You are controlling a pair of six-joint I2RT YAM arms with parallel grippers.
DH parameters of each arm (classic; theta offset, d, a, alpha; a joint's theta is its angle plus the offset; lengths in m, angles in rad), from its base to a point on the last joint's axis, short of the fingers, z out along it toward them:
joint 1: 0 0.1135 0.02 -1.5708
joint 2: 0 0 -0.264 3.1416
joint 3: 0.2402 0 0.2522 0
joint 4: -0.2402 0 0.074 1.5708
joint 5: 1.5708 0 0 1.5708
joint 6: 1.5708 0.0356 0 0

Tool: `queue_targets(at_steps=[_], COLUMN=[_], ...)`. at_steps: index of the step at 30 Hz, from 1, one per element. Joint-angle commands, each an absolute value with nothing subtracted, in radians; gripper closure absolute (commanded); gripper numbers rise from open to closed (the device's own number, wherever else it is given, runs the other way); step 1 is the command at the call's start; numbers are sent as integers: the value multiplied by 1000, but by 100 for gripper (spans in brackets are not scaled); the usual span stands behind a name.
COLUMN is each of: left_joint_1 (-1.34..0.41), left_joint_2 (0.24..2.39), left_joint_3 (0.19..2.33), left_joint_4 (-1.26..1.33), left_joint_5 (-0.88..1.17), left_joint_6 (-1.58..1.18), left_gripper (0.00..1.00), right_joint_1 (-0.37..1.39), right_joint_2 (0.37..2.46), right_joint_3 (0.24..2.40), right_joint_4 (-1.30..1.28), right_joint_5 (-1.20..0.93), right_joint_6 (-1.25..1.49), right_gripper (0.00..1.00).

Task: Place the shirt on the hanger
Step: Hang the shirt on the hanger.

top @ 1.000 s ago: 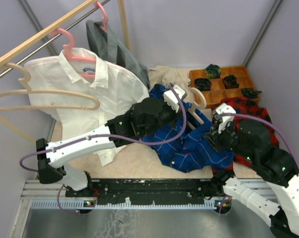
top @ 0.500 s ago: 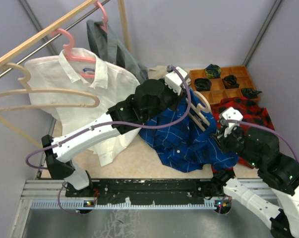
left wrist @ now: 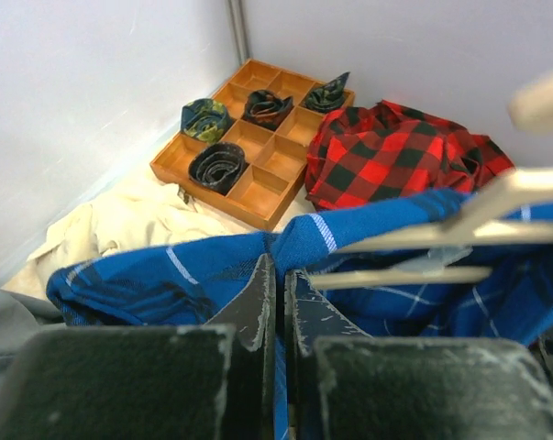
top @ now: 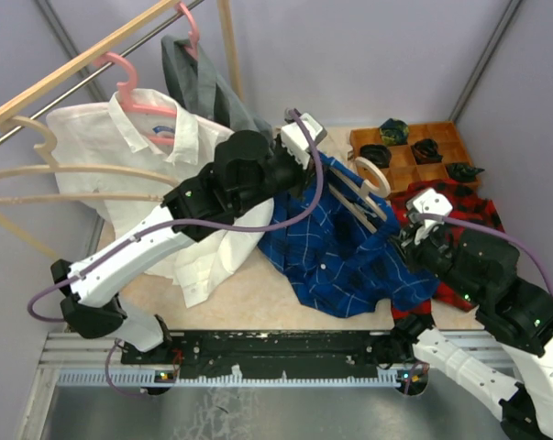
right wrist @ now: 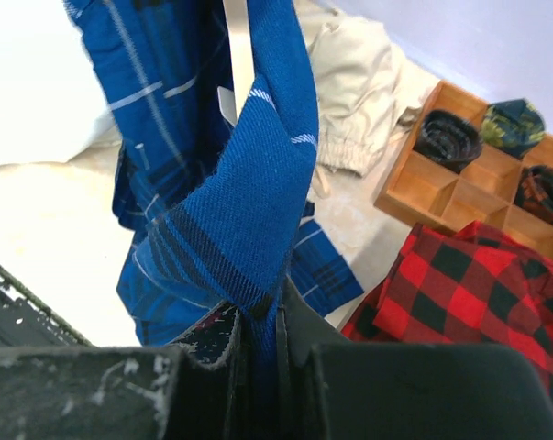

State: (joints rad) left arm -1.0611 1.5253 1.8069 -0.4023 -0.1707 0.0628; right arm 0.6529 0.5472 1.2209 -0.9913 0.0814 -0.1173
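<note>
The royal-blue checked shirt point(top: 336, 252) hangs stretched between both grippers above the table. The pale beige hanger point(top: 357, 197) lies inside its upper part, hook point(top: 375, 180) sticking out toward the back right. My left gripper point(top: 315, 167) is shut on a fold of the shirt point(left wrist: 212, 266) at its upper left edge; the hanger arms point(left wrist: 414, 236) run just right of its tips point(left wrist: 278, 268). My right gripper point(top: 407, 240) is shut on a lower right fold of the shirt point(right wrist: 230, 211), with a hanger arm point(right wrist: 237, 55) showing above it.
A red-and-black plaid shirt point(top: 459, 206) lies at the right. A wooden compartment tray point(top: 400, 158) holds rolled fabric at the back right. A white shirt point(top: 166, 174) on a pink hanger, a grey garment point(top: 207, 87) and a bare beige hanger point(top: 74, 172) hang on the left rail.
My left arm has risen and swung back and left, lifting the blue shirt and hanger higher. My right gripper keeps its hold and has shifted slightly right.
</note>
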Motion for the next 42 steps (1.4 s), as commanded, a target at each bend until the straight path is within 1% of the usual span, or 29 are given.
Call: queue_targets(at_steps=[1,3,5,6,8,9,15,16,17,18,23,25,28,31,32,35,38,42], left_joint_1=[-1021,-1021,-1022,-1022,-1022,-1022,-1022,-1022,-1022,-1022,-1022,-1022,-1022,-1022,-1022,-1022,-1022,-1022], left_joint_2=[1437,1425,1415,1409,1391,1379,1324,1314,1307,1302,1304,1302,1284,1251,1237,1189,1137,1060], left_joint_3=[1814,1799,1789,1785,1769,1757,1698,1688,1677,1668,1645,1607,1550,1515,1508,1501,1487,1426], left_joint_4=[-419,-424,-411,-400,-368,-356,-358,-359,-357,-351,-305,-256,-186,-160,-162,-215,-283,-324], left_joint_5=[-123,-48,9,32,51,50,-35,-45,-48,-47,-49,-37,-23,-9,11,64,117,186], left_joint_6=[131,124,109,105,98,95,115,118,120,121,122,130,170,274,317,429,507,601], left_gripper=[100,100,92,87,69,63,45,40,33,29,13,11,11,11,11,2,0,1], right_joint_1=[657,657,657,657,657,657,657,657,657,657,657,657,657,657,657,657,657,657], right_joint_2=[573,607,645,655,662,661,622,615,608,607,637,641,637,627,620,605,586,565], right_joint_3=[1364,1420,1458,1468,1474,1470,1453,1449,1446,1441,1420,1396,1376,1375,1373,1372,1383,1382], right_joint_4=[-1007,-1029,-1041,-1039,-1021,-1006,-933,-926,-922,-923,-910,-878,-850,-871,-885,-940,-1005,-1075], right_joint_5=[233,252,259,265,268,267,204,187,175,171,170,134,93,38,13,-41,-85,-165], right_joint_6=[-161,-187,-213,-224,-234,-236,-250,-258,-269,-273,-227,-203,-193,-213,-235,-263,-280,-312], right_gripper=[100,100,100,100,100,100,100,100,100,100,100,100,100,100,100,100,100,100])
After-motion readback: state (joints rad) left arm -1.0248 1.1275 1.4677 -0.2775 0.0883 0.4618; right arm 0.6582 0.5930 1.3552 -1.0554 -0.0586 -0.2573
